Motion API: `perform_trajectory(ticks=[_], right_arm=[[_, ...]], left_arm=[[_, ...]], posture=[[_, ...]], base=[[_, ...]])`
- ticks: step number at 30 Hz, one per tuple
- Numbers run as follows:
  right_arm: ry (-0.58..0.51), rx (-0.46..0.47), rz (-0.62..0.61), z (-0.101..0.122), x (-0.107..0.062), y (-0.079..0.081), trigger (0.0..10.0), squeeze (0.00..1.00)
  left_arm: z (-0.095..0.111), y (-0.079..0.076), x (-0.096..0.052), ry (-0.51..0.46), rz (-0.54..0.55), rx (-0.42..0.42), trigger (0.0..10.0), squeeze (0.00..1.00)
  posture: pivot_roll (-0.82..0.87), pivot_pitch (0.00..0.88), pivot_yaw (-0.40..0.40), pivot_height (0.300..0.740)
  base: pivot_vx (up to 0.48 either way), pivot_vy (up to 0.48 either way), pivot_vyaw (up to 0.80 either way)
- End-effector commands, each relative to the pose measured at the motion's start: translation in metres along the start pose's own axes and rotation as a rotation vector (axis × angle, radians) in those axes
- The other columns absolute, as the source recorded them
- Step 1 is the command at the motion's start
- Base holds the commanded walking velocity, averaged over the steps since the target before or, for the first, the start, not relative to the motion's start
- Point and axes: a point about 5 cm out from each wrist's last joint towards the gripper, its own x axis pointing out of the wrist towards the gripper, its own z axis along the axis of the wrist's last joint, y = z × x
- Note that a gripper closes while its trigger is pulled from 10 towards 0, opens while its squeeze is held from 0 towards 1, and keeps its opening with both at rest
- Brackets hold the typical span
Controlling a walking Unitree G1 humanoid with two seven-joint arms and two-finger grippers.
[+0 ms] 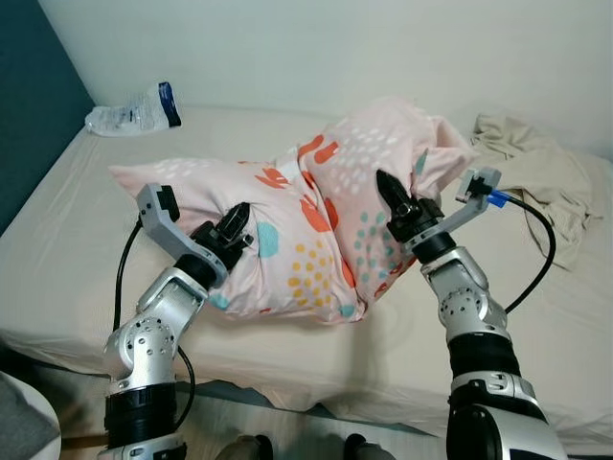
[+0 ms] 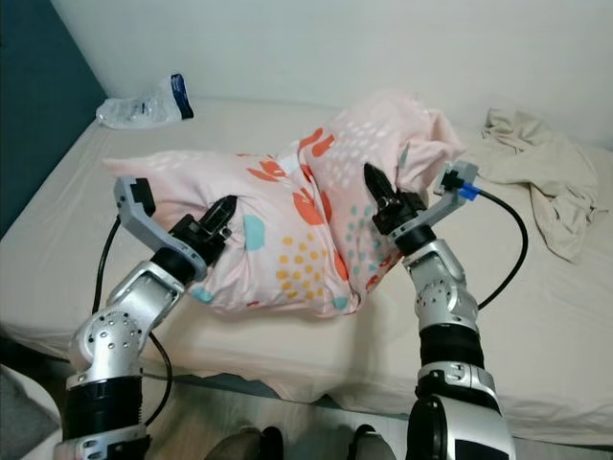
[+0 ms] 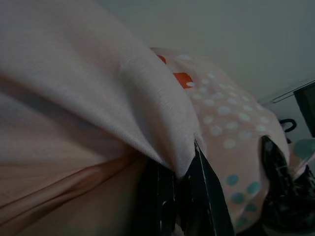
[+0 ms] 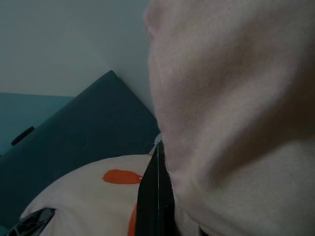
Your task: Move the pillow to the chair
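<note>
A pink pillow (image 1: 306,225) with orange, teal and yellow spots hangs bunched in my grippers above the beige bed (image 1: 77,240), its right half raised. My left gripper (image 1: 238,225) is at the pillow's near left side, shut on a fold of its cover. The left wrist view shows that fabric (image 3: 162,128) pinched between the black fingers (image 3: 206,196). My right gripper (image 1: 391,194) is pressed into the raised right half, shut on the cover. In the right wrist view the pillow fabric (image 4: 236,113) drapes over the closed fingers (image 4: 156,196).
A clear plastic bag (image 1: 134,113) with a blue patch lies at the bed's back left corner. Crumpled beige cloth (image 1: 536,172) lies at the back right. A dark teal panel (image 1: 29,105) borders the bed's left side. The bed's front edge (image 1: 316,388) runs just before my arms.
</note>
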Motion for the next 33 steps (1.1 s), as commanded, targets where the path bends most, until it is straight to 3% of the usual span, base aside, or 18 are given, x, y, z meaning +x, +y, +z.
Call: perform_trajectory(ticks=[1,4,5,6,7,8,12,33], right_arm=[[0.017,0.016,0.045,-0.007,0.003,0.008,0.0,0.00],[0.018,0.016,0.045,-0.008,0.003,0.008,0.0,0.00],[0.026,0.015,0.040,-0.009,0.004,0.008,2.5,0.00],[0.031,0.016,0.037,-0.011,0.005,0.008,4.2,0.00],[0.031,0.016,0.037,-0.011,0.005,0.008,4.2,0.00],[0.035,0.014,0.027,-0.012,0.005,0.008,10.0,0.00],[0.034,0.005,0.013,-0.011,0.007,0.006,10.0,0.00],[0.052,0.007,0.078,-0.019,0.012,0.015,10.0,0.00]], left_arm=[[-0.004,-0.012,0.007,0.011,-0.076,0.024,1.9,0.00],[-0.004,-0.012,0.008,0.012,-0.075,0.028,1.9,0.00],[-0.006,-0.011,0.008,0.016,-0.074,0.035,7.4,0.00],[-0.007,-0.010,0.007,0.018,-0.068,0.041,10.0,0.00],[-0.007,-0.010,0.007,0.018,-0.068,0.041,10.0,0.00],[-0.008,-0.009,0.007,0.021,-0.064,0.045,10.0,0.00],[-0.011,-0.011,0.006,0.028,-0.072,0.061,10.0,0.00],[-0.029,-0.014,0.010,0.061,-0.083,0.113,10.0,0.00]], posture=[[-0.01,0.114,0.019,0.740],[-0.01,0.113,0.018,0.740],[-0.01,0.111,0.018,0.740],[-0.01,0.107,0.013,0.740],[-0.01,0.107,0.013,0.740],[0.00,0.104,0.011,0.740],[0.00,0.095,0.004,0.740],[0.00,0.071,0.006,0.740]], base=[[0.000,0.000,0.00],[0.000,0.000,0.00],[0.000,0.000,0.00],[0.000,0.000,0.00],[0.000,0.000,0.00],[0.000,0.000,0.00],[0.000,0.000,0.00],[0.000,0.000,0.80]])
